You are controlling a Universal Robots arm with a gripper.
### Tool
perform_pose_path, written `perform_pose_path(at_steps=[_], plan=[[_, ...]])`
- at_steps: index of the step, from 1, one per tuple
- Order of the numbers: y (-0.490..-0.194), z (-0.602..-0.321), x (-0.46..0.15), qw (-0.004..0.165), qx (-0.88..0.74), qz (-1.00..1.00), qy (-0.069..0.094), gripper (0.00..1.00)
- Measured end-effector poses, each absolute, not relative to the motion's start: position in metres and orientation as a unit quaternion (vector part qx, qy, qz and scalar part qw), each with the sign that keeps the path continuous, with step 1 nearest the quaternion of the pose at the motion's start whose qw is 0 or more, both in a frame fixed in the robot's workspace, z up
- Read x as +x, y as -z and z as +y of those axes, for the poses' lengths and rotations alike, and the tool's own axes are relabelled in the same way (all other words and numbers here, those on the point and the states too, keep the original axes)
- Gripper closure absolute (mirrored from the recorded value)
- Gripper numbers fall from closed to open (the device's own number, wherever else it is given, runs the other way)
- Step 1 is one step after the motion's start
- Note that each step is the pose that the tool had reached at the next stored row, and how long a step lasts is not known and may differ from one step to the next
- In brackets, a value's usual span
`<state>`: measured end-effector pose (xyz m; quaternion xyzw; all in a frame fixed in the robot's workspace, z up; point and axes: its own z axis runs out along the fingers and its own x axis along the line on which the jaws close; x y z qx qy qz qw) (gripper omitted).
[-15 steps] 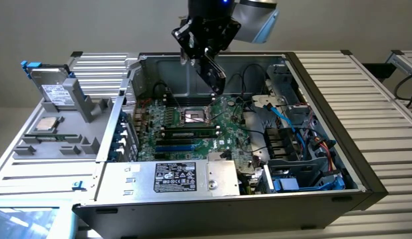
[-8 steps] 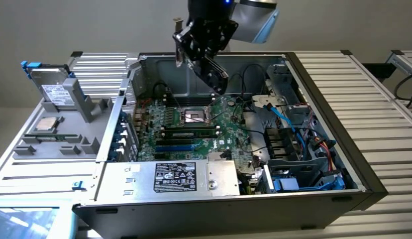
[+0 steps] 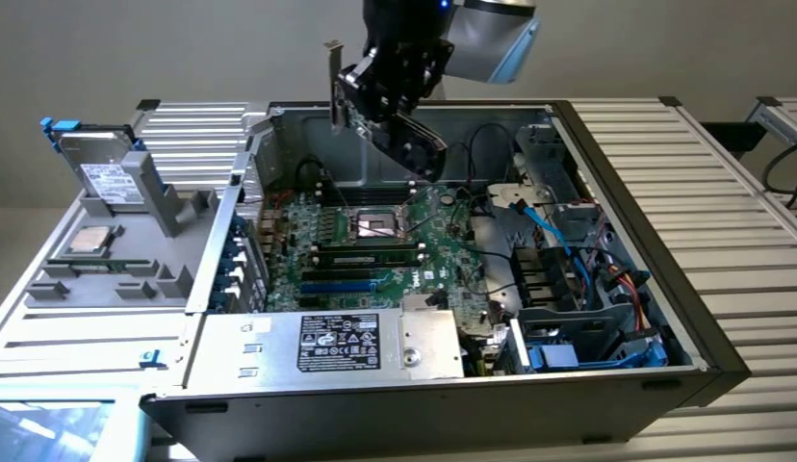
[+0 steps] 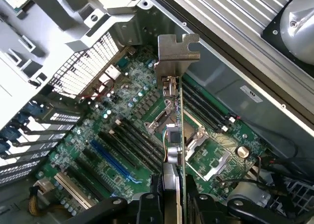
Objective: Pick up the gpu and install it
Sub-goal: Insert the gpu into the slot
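gpu [image 3: 412, 144] gripped, tilted, edge-on in wrist view

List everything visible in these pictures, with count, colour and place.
open metal computer case: one, grey and black, central
flat motherboard: one, green, on the case floor
labelled metal box: one, silver, case's near edge
thin cables: several, blue, inside case, toward the exterior view's right
slotted parts tray: one, grey, exterior view's left of case
white-labelled drive box: one, silver, on the tray's far end
flat gpu card with silver end bracket: one, green and black, tilted above the motherboard
robot arm: one, silver, above the case
gripper: one, black, shut on the gpu card
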<state>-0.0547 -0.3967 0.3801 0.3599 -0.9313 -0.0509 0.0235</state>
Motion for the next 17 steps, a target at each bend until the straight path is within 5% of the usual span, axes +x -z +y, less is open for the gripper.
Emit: perform_pose_path(at_steps=[17], plan=[[-0.3736, -0.3967, -0.0547, 0.03, 0.499, -0.865, 0.046, 0.71]])
